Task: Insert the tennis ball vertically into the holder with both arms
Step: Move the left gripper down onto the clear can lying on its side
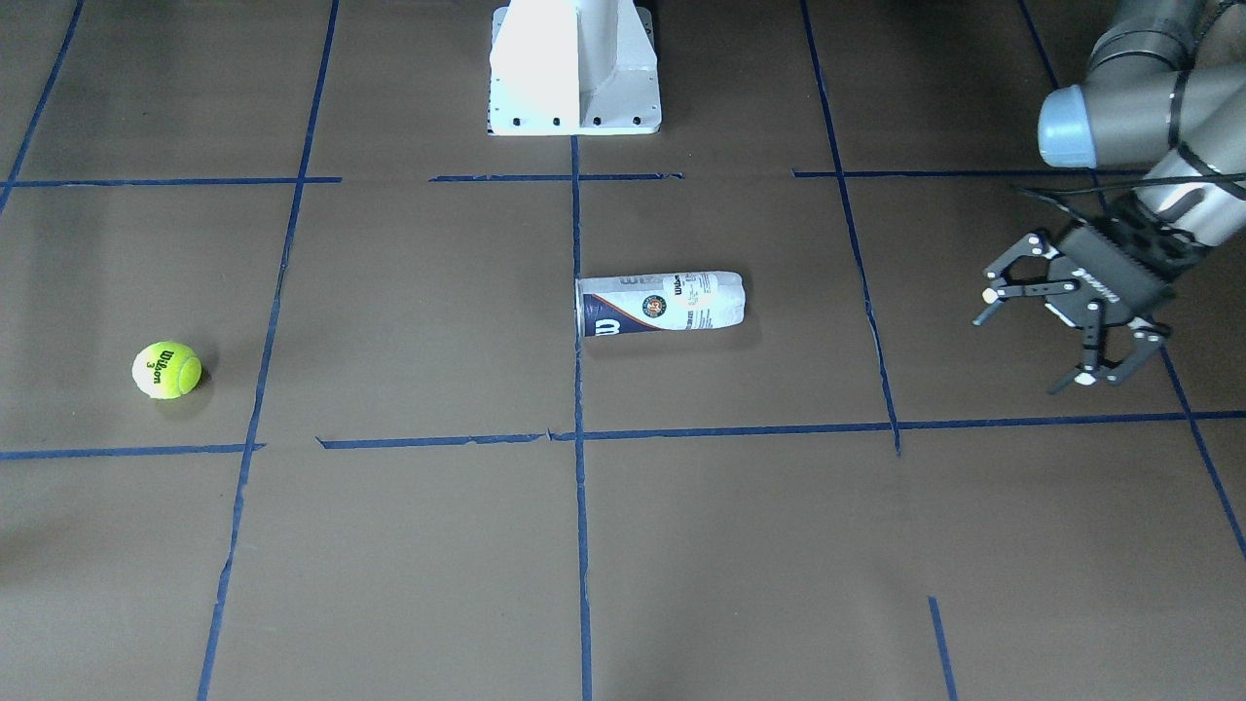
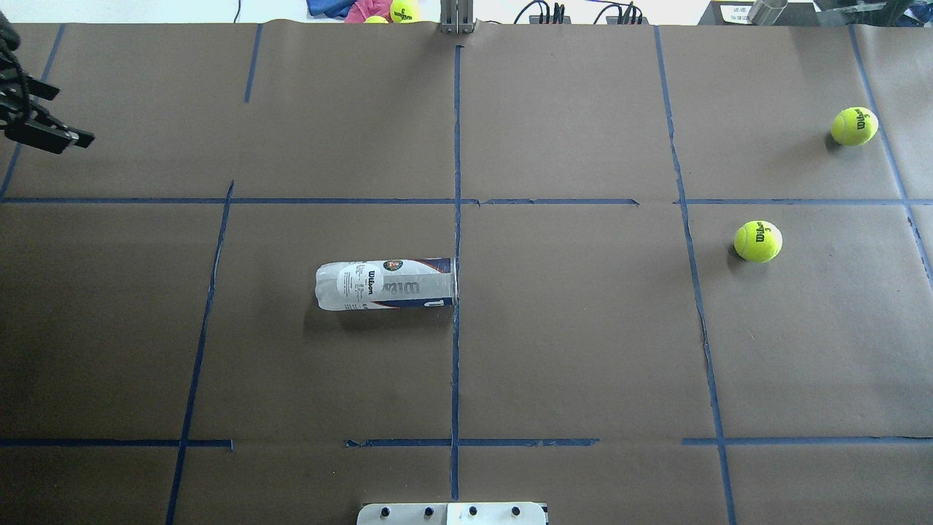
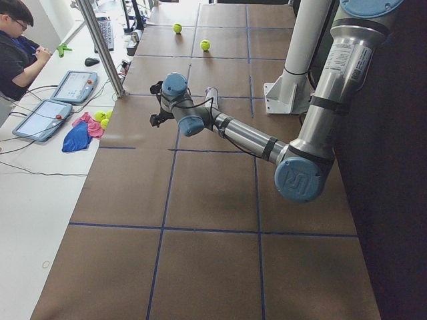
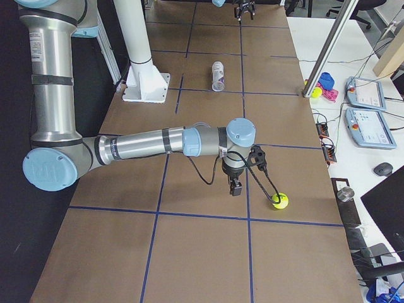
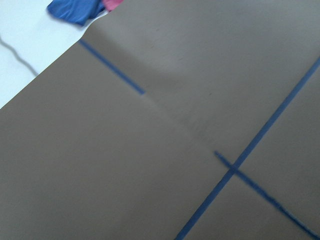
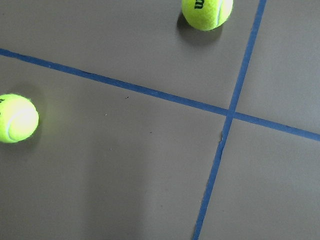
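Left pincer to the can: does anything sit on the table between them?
Nothing visible does. Between the open left pincer and the holder, which lies on its side, there is only brown paper crossed by blue tape lines.

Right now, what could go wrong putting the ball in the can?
The holder lies on its side, so it might roll when the open left fingers grab it. The tennis ball sits loose; a nudge could send it rolling. A second ball close by might get picked instead.
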